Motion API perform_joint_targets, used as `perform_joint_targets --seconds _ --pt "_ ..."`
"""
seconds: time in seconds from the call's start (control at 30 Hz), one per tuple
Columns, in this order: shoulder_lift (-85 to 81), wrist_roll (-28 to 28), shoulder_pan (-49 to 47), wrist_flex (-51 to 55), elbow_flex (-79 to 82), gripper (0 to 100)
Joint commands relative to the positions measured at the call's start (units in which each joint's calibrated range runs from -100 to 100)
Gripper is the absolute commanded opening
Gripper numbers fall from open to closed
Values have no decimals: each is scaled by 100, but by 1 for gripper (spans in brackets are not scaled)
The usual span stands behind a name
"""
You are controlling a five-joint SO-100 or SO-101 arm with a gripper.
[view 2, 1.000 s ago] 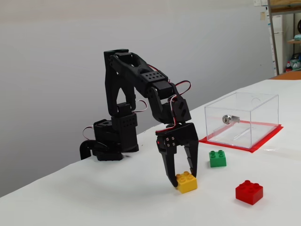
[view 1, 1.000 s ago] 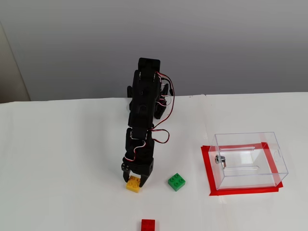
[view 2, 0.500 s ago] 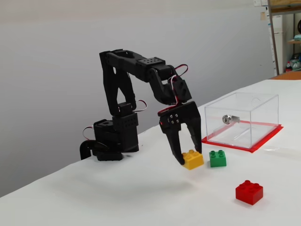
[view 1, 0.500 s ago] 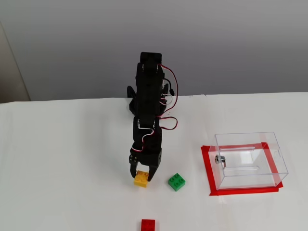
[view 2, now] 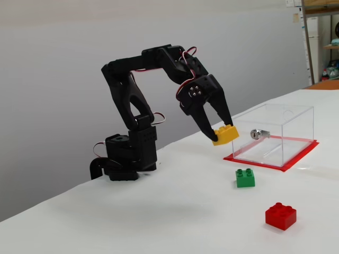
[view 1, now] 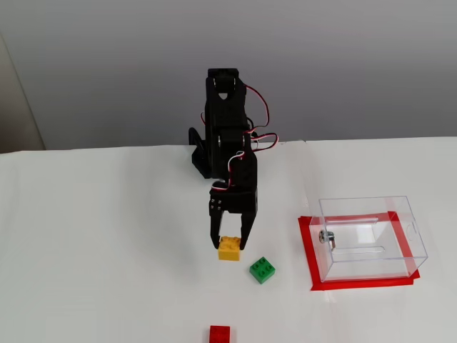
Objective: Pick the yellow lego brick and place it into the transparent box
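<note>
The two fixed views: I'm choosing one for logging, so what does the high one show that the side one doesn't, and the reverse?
Only the high view shows the full red tape border around the box. Only the side view shows the yellow brick lifted clear of the table, plus shelves. Both show the claw gripping it, the green brick and red brick.

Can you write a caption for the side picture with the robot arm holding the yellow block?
Gripper lifts the yellow lego brick high, near the transparent box.
</note>
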Motion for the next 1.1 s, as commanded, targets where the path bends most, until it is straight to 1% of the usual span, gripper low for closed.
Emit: perform_joint_targets --seconds 0.0,0.33,0.57,0.7,0.83,1.07 --pt "-417 23 -386 42 -190 7" --pt "-935 33 -1650 -10 -190 6" --pt "-909 38 -2634 -71 -145 6" --pt "-909 23 -3151 -445 -18 6" --pt "-773 -3 -3632 -776 -18 6" --pt "-61 12 -4356 -776 -452 7"
